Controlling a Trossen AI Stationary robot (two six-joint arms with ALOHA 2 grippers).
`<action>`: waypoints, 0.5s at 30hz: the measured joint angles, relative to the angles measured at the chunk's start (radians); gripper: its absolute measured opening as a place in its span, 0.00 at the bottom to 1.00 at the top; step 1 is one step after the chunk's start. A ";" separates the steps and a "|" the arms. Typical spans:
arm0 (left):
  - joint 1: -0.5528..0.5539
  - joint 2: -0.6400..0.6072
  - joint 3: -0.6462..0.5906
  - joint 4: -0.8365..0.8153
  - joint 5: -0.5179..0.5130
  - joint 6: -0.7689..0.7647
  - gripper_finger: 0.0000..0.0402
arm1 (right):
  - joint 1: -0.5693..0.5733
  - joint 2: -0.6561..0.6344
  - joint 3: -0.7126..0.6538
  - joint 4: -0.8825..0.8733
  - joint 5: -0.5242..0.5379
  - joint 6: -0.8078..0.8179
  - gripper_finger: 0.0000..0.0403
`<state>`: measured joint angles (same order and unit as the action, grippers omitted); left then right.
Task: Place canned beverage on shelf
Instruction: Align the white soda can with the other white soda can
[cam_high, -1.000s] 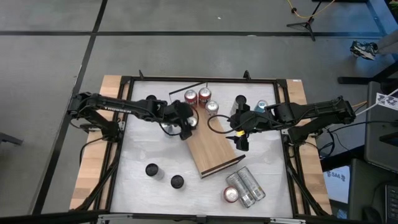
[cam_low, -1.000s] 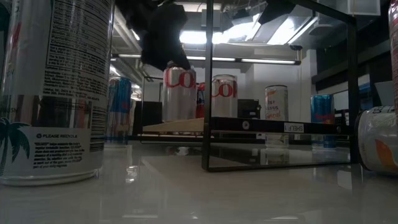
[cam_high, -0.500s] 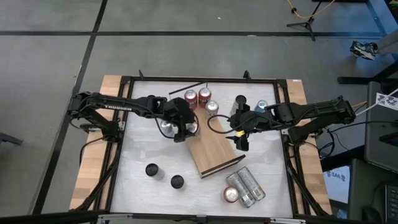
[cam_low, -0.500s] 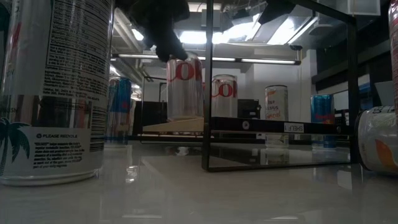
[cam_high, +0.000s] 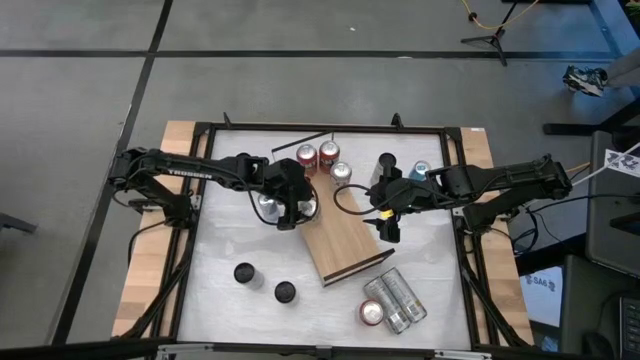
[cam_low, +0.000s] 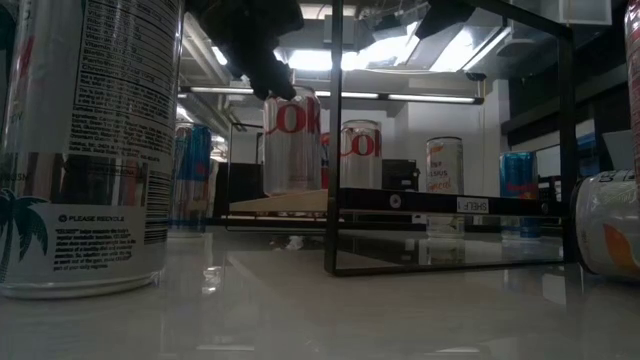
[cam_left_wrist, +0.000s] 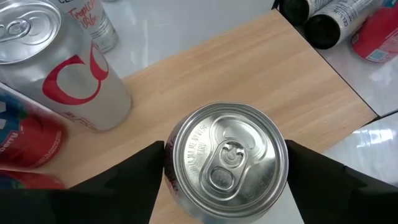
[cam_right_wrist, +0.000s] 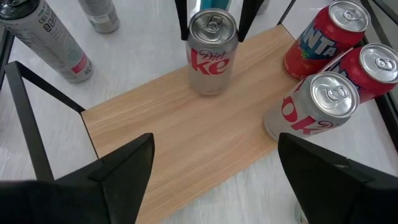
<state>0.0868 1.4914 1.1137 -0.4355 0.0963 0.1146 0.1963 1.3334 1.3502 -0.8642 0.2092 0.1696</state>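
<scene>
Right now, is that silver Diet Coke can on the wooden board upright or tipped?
Upright: the Diet Coke can stands on the shelf, lid up.

We see a white tabletop (cam_high: 225, 240) with a black frame carrying a long light-brown wooden shelf board (cam_high: 345, 240), laid slantwise near the middle. One silver Diet Coke can (cam_right_wrist: 212, 51) stands upright on the board. Also on the board, at its far end, stand another silver can (cam_right_wrist: 312, 110) and two red cans (cam_right_wrist: 324, 38).
</scene>
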 joint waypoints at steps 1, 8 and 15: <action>0.000 0.000 0.000 0.000 0.000 0.000 0.74 | 0.000 0.000 0.000 0.000 0.000 0.000 0.84; 0.000 0.000 0.000 0.006 -0.008 0.000 0.79 | 0.000 0.000 0.000 0.000 0.000 0.000 0.84; 0.000 0.001 0.000 0.006 -0.010 -0.001 0.83 | 0.000 0.000 0.000 0.000 0.000 0.000 0.84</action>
<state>0.0868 1.4920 1.1137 -0.4290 0.0868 0.1139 0.1961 1.3334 1.3502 -0.8639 0.2089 0.1699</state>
